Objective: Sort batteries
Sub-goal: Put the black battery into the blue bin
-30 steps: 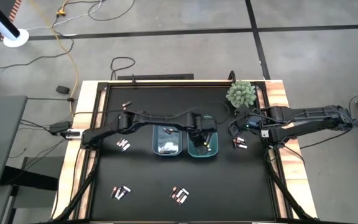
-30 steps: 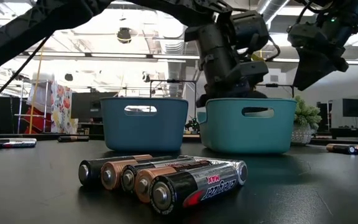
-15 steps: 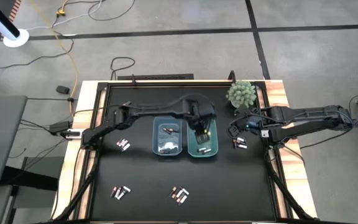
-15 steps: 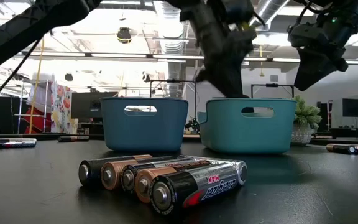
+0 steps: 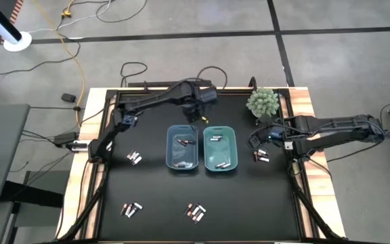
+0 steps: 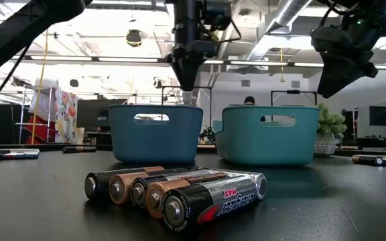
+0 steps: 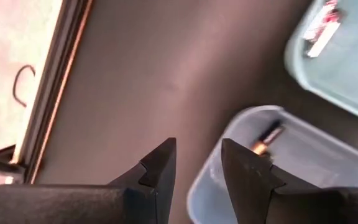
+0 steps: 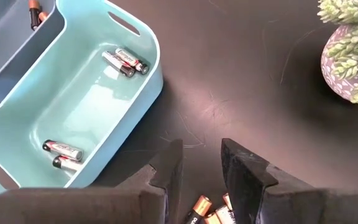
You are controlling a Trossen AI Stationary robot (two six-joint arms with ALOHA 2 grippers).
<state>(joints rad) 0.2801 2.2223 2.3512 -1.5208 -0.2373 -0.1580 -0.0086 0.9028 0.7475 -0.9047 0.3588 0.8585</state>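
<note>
The left tool (image 5: 193, 115) has lifted out of the teal bin (image 5: 220, 163) and swung back above the bench (image 5: 154, 196) behind the blue bin (image 5: 183, 165), jaws narrowly parted, empty. The right tool (image 5: 254, 141) stays, narrowly parted, over loose batteries (image 5: 261, 156).

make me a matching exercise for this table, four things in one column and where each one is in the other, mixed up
Things:
1. left gripper
2. right gripper
3. potted plant
4. blue bin

Places:
a. back right of the table
b. left of the teal bin, beside it
c. above the table behind the bins
d. above the batteries right of the bins

Pairs: 1-c, 2-d, 3-a, 4-b
</note>
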